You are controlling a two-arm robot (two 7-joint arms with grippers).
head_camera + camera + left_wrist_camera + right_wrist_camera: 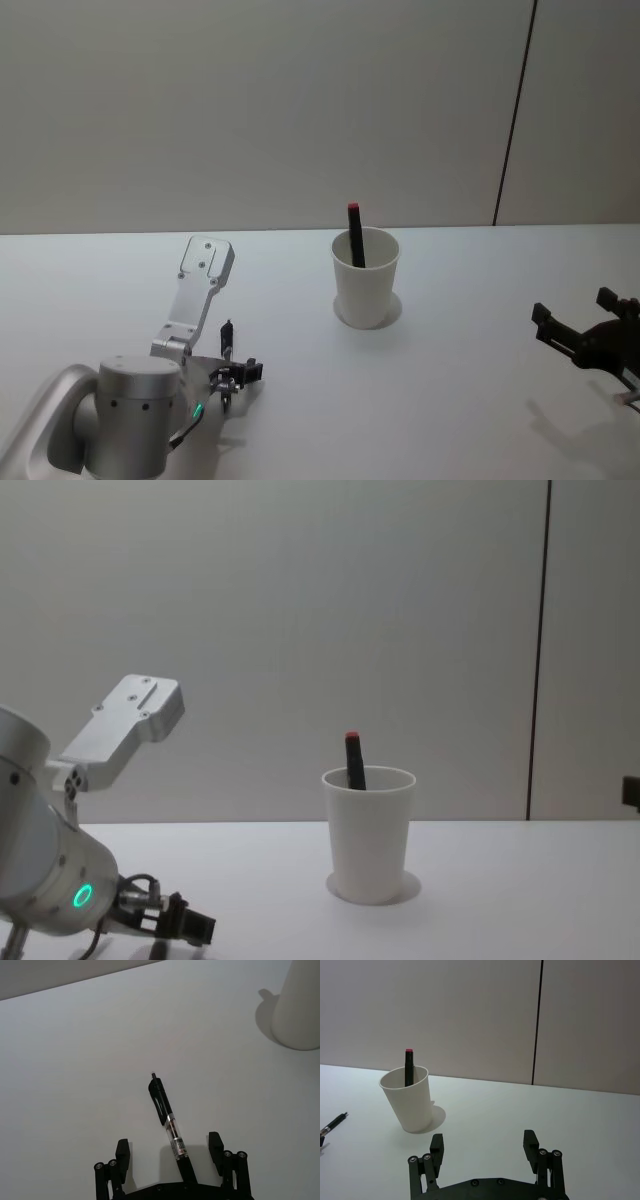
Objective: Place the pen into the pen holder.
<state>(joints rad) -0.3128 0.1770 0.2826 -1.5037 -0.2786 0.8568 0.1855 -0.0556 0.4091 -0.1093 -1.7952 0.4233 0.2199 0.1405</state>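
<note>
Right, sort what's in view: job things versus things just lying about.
Job: pen lying loose; pen holder; left gripper, open over that pen.
Lying about: red-tipped pen standing in the holder; right gripper, open, idle at right.

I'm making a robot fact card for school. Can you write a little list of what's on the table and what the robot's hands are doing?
table: white table
pen holder: white paper cup, standing upright
already in it: red-topped pen, black, leaning on the rim
pen: black with a clear middle, lying flat on the table, left of the cup
left gripper: open, low over the pen, one finger on each side, not squeezing it
right gripper: open, off to the right, holding nothing
job: pen not yet in the cup
</note>
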